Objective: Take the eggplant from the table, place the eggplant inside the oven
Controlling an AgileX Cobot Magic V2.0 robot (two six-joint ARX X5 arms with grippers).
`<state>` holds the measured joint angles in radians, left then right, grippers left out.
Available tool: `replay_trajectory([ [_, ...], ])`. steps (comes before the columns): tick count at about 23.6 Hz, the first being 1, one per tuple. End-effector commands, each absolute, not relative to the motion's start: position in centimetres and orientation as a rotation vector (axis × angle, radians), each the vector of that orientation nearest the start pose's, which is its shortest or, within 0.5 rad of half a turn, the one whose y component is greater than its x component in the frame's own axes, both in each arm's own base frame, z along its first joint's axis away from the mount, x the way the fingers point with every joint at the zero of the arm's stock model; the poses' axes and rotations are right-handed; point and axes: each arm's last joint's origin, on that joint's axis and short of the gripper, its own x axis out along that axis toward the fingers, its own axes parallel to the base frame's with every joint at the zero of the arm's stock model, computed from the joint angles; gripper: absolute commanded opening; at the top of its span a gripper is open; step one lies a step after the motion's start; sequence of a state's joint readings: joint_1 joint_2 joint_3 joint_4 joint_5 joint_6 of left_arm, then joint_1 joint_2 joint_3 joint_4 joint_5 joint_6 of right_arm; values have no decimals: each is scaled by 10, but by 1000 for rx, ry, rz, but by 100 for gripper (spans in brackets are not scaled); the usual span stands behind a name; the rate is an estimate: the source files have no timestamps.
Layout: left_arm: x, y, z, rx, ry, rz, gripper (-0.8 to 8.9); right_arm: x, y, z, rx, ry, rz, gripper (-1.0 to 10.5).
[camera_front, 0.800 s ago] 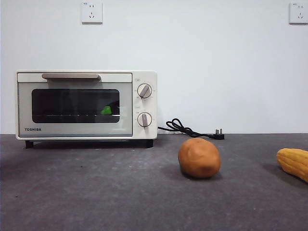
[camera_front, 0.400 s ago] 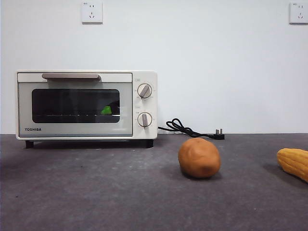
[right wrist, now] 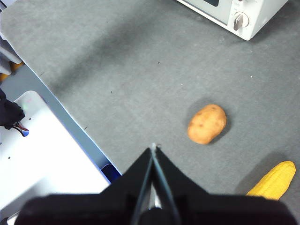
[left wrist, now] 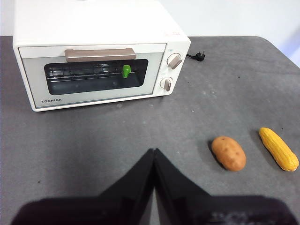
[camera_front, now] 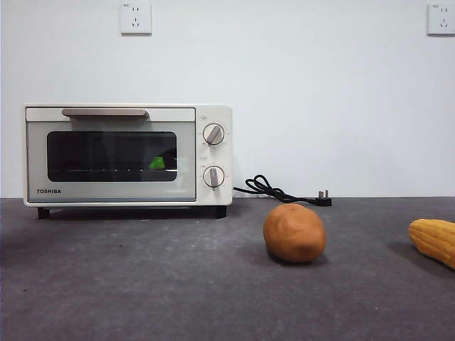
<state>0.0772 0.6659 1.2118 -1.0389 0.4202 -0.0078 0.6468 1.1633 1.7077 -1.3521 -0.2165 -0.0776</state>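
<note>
The cream-white oven (camera_front: 128,155) (left wrist: 101,51) stands at the back left of the dark grey table (camera_front: 178,277) with its glass door closed. Behind the glass, the eggplant (camera_front: 158,163) (left wrist: 126,71) rests on the wire rack; only its green stem cap shows clearly, the purple body is lost in the dark interior. My left gripper (left wrist: 153,151) hangs shut and empty above the table in front of the oven. My right gripper (right wrist: 153,147) is also shut and empty, raised over the table's near edge. Neither gripper appears in the front view.
An orange-brown potato (camera_front: 294,233) (left wrist: 228,153) (right wrist: 207,123) lies mid-table. A yellow corn cob (camera_front: 434,240) (left wrist: 278,148) (right wrist: 273,180) lies to its right. The oven's black cord and plug (camera_front: 284,192) trail behind. A white platform (right wrist: 42,154) sits beyond the table's edge.
</note>
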Motion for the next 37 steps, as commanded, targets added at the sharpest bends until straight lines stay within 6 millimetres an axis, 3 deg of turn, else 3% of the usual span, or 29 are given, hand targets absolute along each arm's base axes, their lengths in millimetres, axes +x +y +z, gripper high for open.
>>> replay_trajectory([
  [1,76,-6,401,-117,475,-337,-4,122,101,453,-247,803,844,1],
  [14,76,-6,395,-140,559,-334,-4,122,101,453,-247,803,844,1],
  [26,79,-6,400,-119,493,-341,-4,122,101,453,-247,803,844,1],
  [37,64,-7,425,80,151,-344,-4,122,101,453,-247,803,844,1],
])
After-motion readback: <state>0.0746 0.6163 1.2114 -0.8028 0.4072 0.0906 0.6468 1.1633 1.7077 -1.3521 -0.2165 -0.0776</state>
